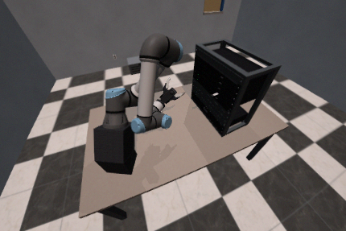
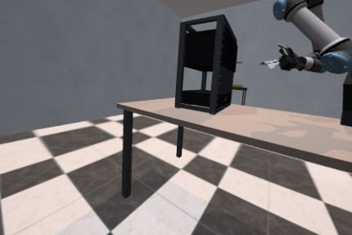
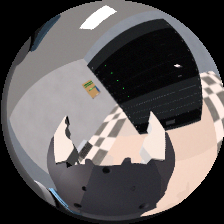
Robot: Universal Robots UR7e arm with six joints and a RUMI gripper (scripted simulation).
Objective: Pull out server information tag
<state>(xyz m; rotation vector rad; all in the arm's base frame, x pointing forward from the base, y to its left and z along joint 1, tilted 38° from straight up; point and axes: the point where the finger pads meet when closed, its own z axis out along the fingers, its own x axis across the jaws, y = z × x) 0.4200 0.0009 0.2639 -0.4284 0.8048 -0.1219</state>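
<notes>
- The gripper [image 1: 174,89] hangs mid-frame in the top view, jaws spread wide and empty.
- The rack [image 1: 237,75] stands right of it on the table [image 1: 121,191], apart.
- One pale information tag [image 1: 216,94] juts from the rack's front, facing the gripper.

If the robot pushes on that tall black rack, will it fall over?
It might. The rack stands tall on a small footprint, loose on the table, and its lower part looks mostly open frame, so a high, hard push could probably tip or slide it. The open gripper is not touching it.
</notes>
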